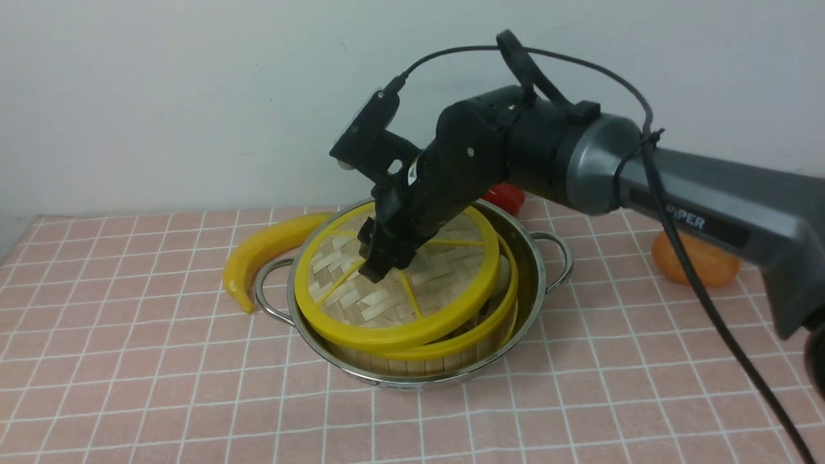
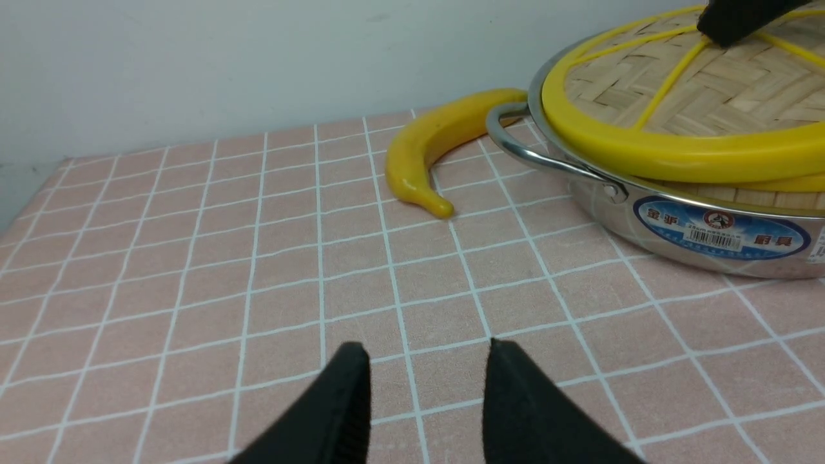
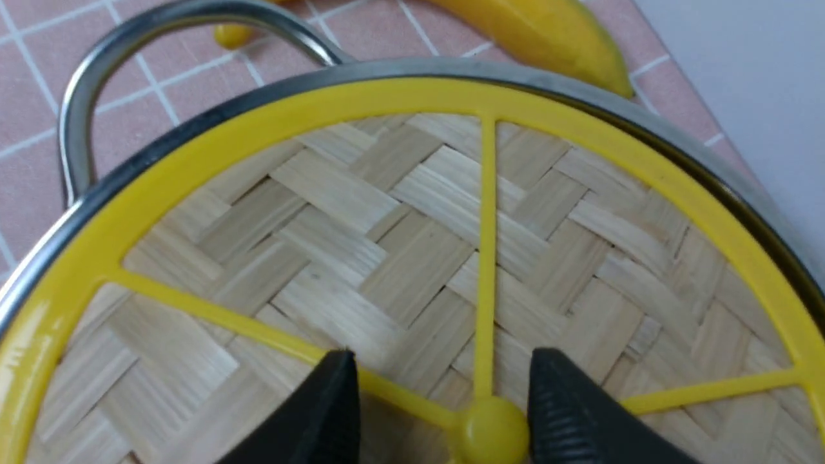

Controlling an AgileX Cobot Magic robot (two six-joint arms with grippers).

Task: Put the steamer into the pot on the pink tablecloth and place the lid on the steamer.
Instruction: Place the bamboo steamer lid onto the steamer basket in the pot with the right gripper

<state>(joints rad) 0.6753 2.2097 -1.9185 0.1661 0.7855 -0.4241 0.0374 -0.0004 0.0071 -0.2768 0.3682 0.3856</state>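
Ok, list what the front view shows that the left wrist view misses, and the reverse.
Front only: an orange fruit at the right and a red object behind the pot. Left wrist only: the left pincer, open above the pink tablecloth. Both: the banana, the pot and the woven lid.

The lid (image 1: 387,303) lies on the steamer (image 1: 480,335) in the pot (image 1: 538,264) — banana (image 1: 264,248) just left.
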